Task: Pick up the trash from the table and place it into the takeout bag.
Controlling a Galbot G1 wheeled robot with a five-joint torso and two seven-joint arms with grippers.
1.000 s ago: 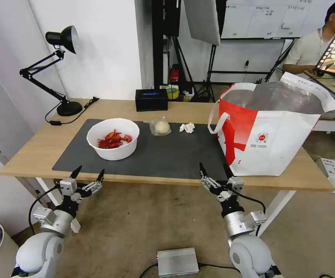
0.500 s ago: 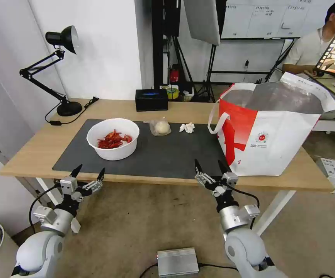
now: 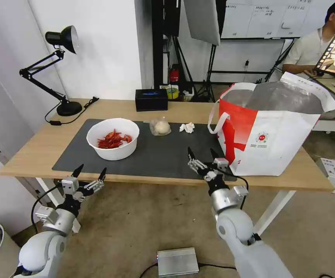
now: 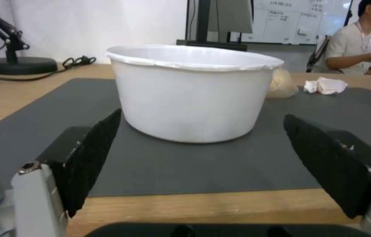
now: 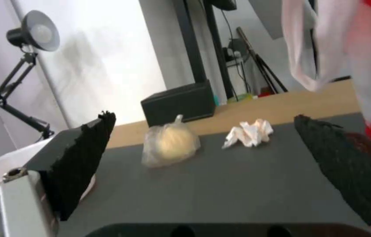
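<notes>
Here the right pincer [image 3: 203, 155], jaws spread and empty, reaches over the desk [image 3: 36, 148] edge, crumpled tissue [image 3: 187, 127] and bagged bun [image 3: 160, 126] ahead, takeout bag [image 3: 275, 131] beside it. Left pincer [image 3: 89, 174], also released, faces the white bowl [image 3: 113, 143]. Approach step; next likely advancing onto the tissue.

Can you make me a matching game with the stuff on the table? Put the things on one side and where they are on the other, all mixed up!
Things:
1. round white plastic bowl of red shells
2. crumpled white paper tissue
3. clear plastic bag with a pale bun
4. big white and red takeout bag

Places:
A. between the bowl and the tissue
B. standing at the table's right end
C. nearest the black desk lamp
D. just left of the big bag

Pairs: 1-C, 2-D, 3-A, 4-B
</notes>
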